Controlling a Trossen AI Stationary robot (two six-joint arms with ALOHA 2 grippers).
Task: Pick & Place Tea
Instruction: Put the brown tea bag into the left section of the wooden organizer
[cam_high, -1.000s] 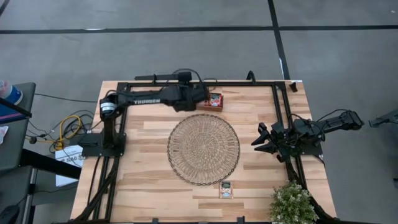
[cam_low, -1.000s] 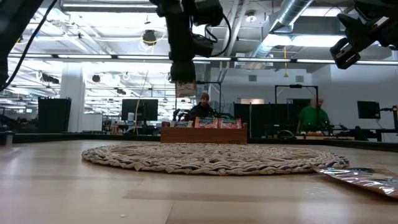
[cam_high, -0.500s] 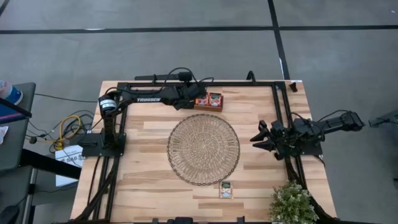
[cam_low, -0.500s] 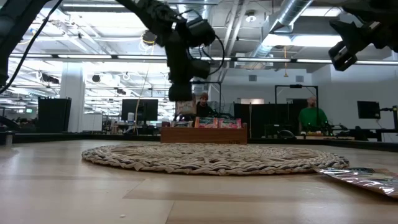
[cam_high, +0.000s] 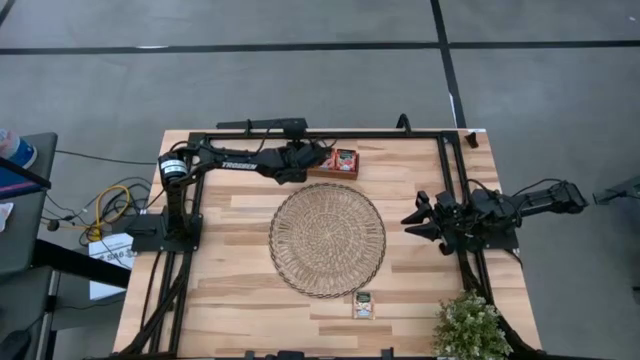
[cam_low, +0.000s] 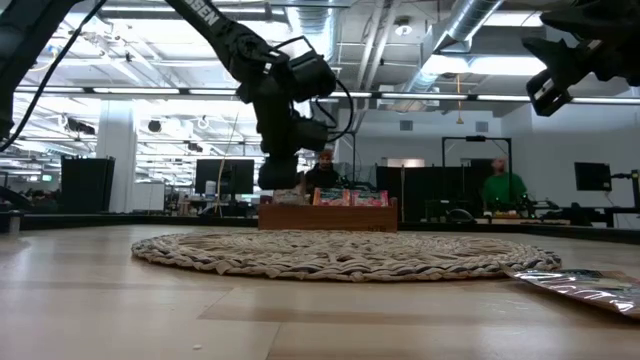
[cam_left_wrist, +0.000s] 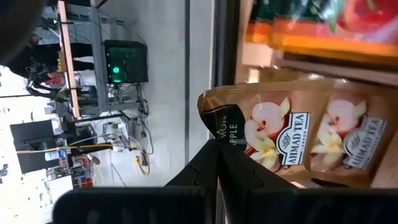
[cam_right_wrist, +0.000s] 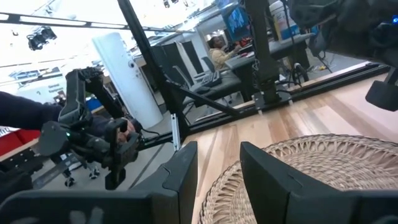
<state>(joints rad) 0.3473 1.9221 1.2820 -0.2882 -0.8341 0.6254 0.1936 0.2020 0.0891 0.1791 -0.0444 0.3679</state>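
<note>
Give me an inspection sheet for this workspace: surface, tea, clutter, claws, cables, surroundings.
Surface: wooden table, round mat at centre.
Tea: sachets in tray; one sachet lies near the table's front edge.
Clutter: plant at a front corner.
Claws: left claw shut on a beige sachet at the tray; right claw open, waiting beside the mat.
Cables: yellow cable off the table's left.
Surroundings: people at desks behind.

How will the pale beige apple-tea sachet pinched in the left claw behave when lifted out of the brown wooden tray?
The pale beige foil sachet looks thin and flat, so probably very light. Its top edge curls beside the shut left claw, suggesting it may flex or droop. The glossy surface could slip, and neighbouring sachets in the brown wooden tray might drag along.
</note>
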